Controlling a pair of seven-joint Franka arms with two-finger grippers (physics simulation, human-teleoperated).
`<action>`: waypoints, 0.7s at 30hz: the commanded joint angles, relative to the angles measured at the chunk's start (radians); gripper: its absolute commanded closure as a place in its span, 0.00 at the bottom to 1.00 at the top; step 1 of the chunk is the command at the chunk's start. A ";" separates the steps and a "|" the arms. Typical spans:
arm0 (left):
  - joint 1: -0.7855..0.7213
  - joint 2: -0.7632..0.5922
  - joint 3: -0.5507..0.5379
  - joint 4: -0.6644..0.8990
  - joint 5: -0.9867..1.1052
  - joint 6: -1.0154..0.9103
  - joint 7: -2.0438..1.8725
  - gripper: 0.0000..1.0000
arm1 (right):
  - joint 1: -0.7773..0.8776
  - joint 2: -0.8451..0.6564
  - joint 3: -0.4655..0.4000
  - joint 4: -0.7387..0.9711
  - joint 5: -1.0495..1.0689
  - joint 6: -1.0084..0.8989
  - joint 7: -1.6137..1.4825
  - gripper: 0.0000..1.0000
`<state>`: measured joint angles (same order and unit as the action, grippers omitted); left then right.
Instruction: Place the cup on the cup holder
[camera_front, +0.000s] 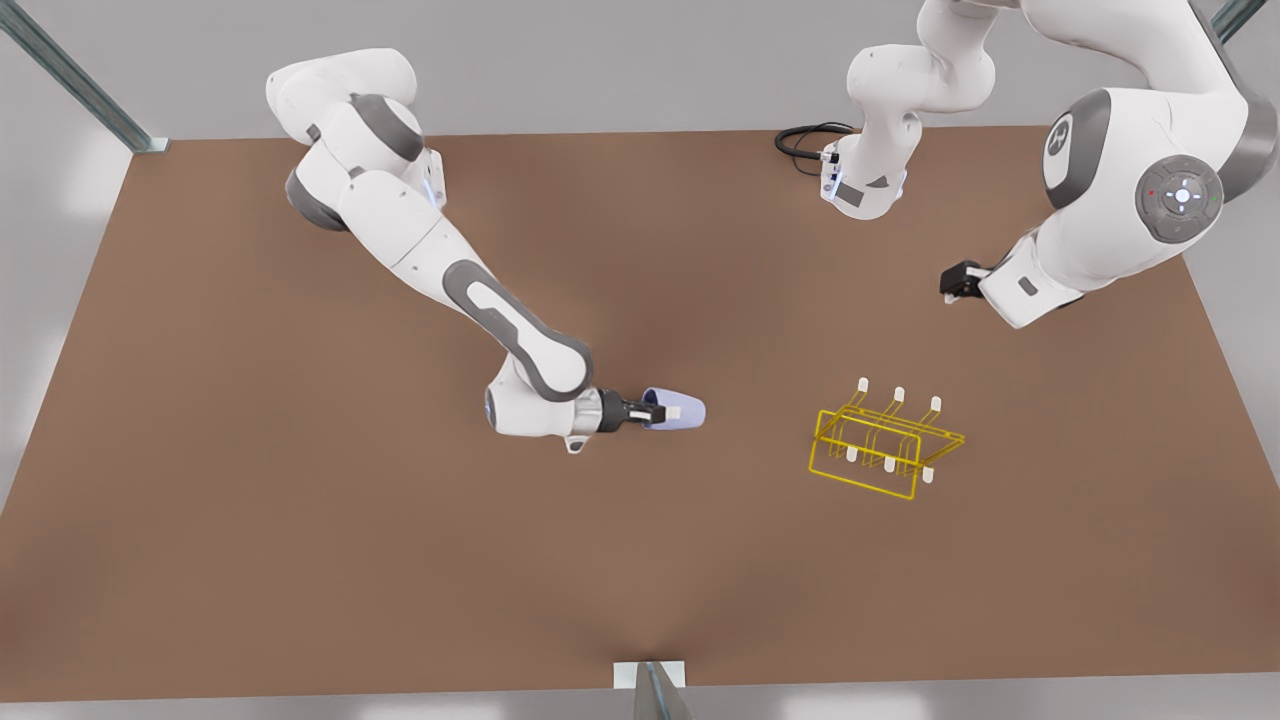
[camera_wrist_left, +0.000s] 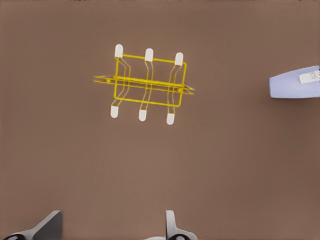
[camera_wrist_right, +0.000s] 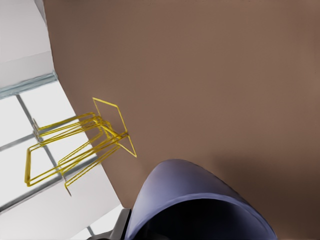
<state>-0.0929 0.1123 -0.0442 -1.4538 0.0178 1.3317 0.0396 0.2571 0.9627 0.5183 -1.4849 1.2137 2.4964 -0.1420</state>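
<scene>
Lavender cup (camera_front: 676, 409) in right gripper (camera_front: 655, 410)

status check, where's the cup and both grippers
Right gripper shut on cup, held sideways over the table. Left gripper waits, open, beyond holder. Path to holder clear.

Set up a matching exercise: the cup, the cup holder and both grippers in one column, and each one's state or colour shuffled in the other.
Column one:
1. cup
2. cup holder
3. left gripper
4. right gripper

Column two:
a. open, high above the table
b. yellow wire, standing on the table with nothing on its prongs
c. shut on the cup
d. lavender-blue, held on its side

Pairs: 1-d, 2-b, 3-a, 4-c
</scene>
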 joint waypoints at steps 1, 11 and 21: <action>-0.001 0.003 0.000 0.001 0.002 0.021 -0.041 0.00 | -0.001 0.014 0.003 -0.005 0.029 0.032 -0.367 0.79; -0.001 0.009 0.000 0.003 0.007 0.032 -0.041 0.00 | -0.001 0.039 0.019 0.006 0.044 0.048 -0.415 0.00; -0.001 0.014 0.001 0.000 0.008 0.035 -0.043 0.00 | -0.045 0.033 0.019 -0.018 0.040 0.032 -0.447 0.00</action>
<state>-0.0938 0.1268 -0.0433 -1.4536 0.0251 1.3646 0.0109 0.2172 0.9985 0.5366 -1.5008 1.2531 2.5362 -0.4365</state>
